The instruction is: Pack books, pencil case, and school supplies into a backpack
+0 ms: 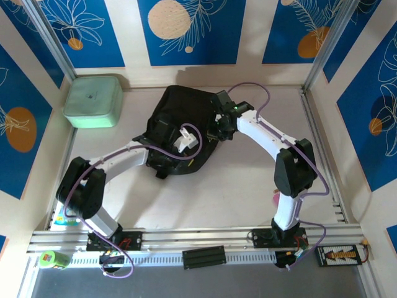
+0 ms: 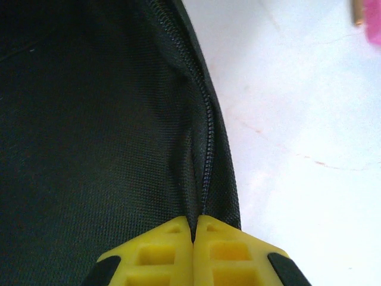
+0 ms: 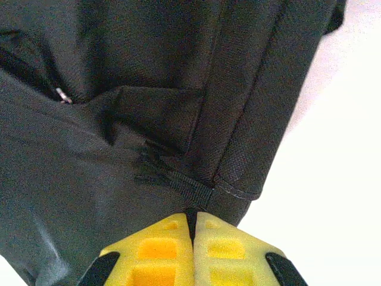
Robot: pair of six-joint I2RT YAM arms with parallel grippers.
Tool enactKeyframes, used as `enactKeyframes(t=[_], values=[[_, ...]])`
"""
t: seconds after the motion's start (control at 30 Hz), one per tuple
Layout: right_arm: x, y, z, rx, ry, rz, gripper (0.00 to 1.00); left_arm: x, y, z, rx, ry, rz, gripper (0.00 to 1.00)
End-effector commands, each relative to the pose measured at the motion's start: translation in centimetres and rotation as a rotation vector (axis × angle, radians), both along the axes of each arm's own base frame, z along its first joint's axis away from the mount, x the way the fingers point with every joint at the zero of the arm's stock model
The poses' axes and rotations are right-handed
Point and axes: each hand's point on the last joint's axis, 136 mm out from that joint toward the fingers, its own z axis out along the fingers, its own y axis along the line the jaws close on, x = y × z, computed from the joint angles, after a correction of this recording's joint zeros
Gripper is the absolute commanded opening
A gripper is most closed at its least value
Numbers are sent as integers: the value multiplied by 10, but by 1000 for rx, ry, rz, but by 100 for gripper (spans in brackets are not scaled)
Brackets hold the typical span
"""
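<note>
1. From above, the black backpack lies in the middle of the pale tabletop. A mint-green box sits well apart in the far left corner.
2. That view has the left arm reaching onto the backpack's near-left side and the right arm reaching onto its right edge. How the fingers stand cannot be told from up there.
3. The left wrist camera shows it close up. The left pincer has its yellow fingers pressed together, clamped on the backpack's rim where the zipper runs down between them.
4. Beside that fabric the same camera catches bare tabletop and a pink thing at the top right corner, too cropped to identify.
5. The right wrist camera shows the right pincer with its fingers also together, gripping a black webbing strip sewn to the backpack's side. A small metal zipper pull glints up to the left.
</note>
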Motion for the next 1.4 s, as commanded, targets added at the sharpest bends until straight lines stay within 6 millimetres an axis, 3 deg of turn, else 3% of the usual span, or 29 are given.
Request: enactKeyframes(t=[0.0, 0.07, 0.13, 0.27, 0.4, 0.5, 0.63, 0.77, 0.87, 1.07, 1.27, 1.37], values=[[-9, -17, 19, 50, -47, -35, 0, -50, -39, 27, -159, 118, -104, 13], [-20, -34, 15, 54, -45, -53, 0, -48, -50, 39, -198, 104, -76, 39], [-25, -48, 11, 77, -52, -61, 0, -31, -49, 52, -203, 71, 26, 54], [-26, -65, 11, 147, -51, -63, 2, 6, -43, 86, -181, -51, 186, 65], [-21, -68, 30, 180, -112, -49, 35, 39, -35, 106, -119, -110, 329, 71], [-14, -72, 43, 208, -169, -71, 57, 69, -24, 108, -87, -95, 472, 72], [0, -78, 50, 239, -195, -116, 67, 99, -16, 100, -68, 13, 633, 71], [9, -79, 50, 243, -204, -124, 70, 116, -6, 81, -13, 144, 833, 66], [10, -79, 45, 240, -195, -127, 74, 123, -13, 65, -23, 237, 894, 57], [6, -74, 35, 256, -158, -123, 75, 133, -28, 43, 13, 315, 913, 49], [4, -70, 27, 270, -133, -125, 74, 135, -32, 32, 30, 343, 907, 44], [4, -66, 24, 275, -124, -119, 75, 135, -36, 28, 25, 366, 903, 36]])
